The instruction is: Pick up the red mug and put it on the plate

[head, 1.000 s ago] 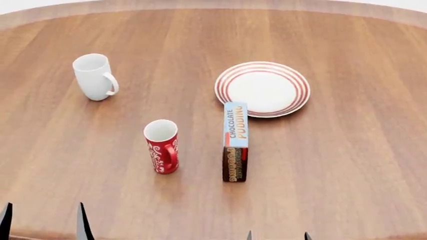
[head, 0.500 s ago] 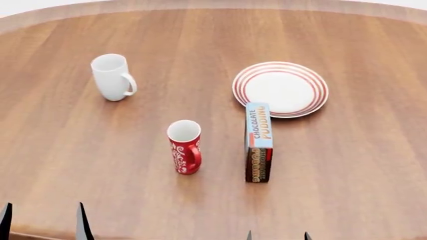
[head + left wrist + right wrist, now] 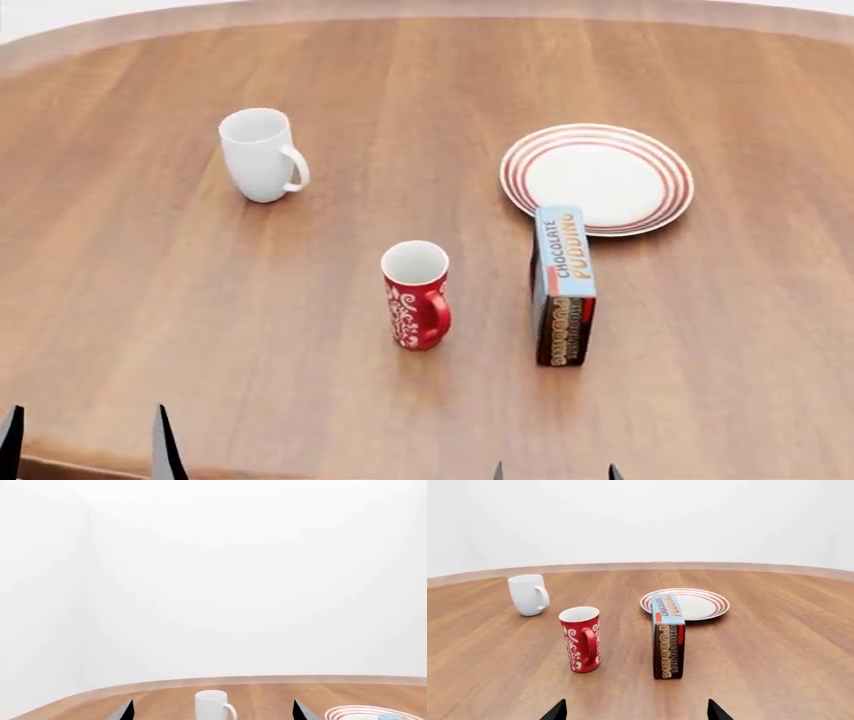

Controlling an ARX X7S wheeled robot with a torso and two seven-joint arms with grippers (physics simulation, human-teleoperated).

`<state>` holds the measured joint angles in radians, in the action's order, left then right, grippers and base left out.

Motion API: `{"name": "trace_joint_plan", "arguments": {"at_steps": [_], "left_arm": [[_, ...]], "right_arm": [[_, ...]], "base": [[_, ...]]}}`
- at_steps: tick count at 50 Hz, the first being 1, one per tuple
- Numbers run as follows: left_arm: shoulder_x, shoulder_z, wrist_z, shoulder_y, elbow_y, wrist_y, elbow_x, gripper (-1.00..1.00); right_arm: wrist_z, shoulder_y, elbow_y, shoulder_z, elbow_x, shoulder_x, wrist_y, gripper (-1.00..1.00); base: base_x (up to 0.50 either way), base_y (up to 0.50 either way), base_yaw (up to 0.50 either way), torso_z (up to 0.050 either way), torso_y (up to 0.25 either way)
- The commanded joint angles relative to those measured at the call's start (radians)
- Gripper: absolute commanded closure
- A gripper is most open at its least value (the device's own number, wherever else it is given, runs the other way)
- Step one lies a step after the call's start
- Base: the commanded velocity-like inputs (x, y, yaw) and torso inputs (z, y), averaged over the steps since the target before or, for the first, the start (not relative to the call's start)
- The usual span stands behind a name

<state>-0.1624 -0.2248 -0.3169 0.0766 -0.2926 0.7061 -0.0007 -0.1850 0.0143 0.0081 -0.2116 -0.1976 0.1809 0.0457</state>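
Red mug (image 3: 416, 295) fully visible; both pincers cropped to spread, empty fingertips (image 3: 163, 440) only.

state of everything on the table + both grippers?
red mug: upright on the table, empty, handle toward the robot, not grasped.
plate: flat on the table, nothing on it.
white mug: upright, empty.
pudding box: standing on its long edge, far end at the plate's near rim.
left gripper: jaws open, empty.
right gripper: jaws open, empty.
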Motion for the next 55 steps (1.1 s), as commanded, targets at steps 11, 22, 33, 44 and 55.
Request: {"name": "trace_joint_plan", "arguments": {"at_steps": [11, 22, 33, 44, 55], "left_arm": [[-0.008, -0.013, -0.011, 0.002, -0.001, 0.003, -0.006, -1.0], [-0.013, -0.02, -0.017, 0.004, -0.002, 0.004, -0.008, -1.0], [-0.017, -0.027, -0.021, 0.005, -0.001, 0.003, -0.012, -1.0], [-0.021, -0.033, -0.027, 0.006, -0.002, 0.003, -0.014, -1.0], [-0.024, -0.038, -0.034, 0.007, -0.002, 0.004, -0.015, -1.0]], "right_arm": [[-0.01, -0.002, -0.008, -0.008, -0.014, 0.01, 0.004, -1.0], [-0.015, -0.002, -0.008, -0.014, -0.017, 0.014, 0.007, -1.0], [-0.018, 0.003, 0.002, -0.019, -0.021, 0.017, 0.013, -1.0], [-0.021, 0.004, 0.004, -0.023, -0.027, 0.02, 0.018, -1.0], [-0.032, 0.004, 0.004, -0.025, -0.032, 0.022, 0.012, -1.0]], "base": [[0.0, 0.16, 0.0, 0.0, 0.0], [0.0, 0.16, 0.0, 0.0, 0.0], [0.0, 0.16, 0.0, 0.0, 0.0], [0.0, 0.15, 0.0, 0.0, 0.0], [0.0, 0.0, 0.0, 0.0, 0.0]]}}
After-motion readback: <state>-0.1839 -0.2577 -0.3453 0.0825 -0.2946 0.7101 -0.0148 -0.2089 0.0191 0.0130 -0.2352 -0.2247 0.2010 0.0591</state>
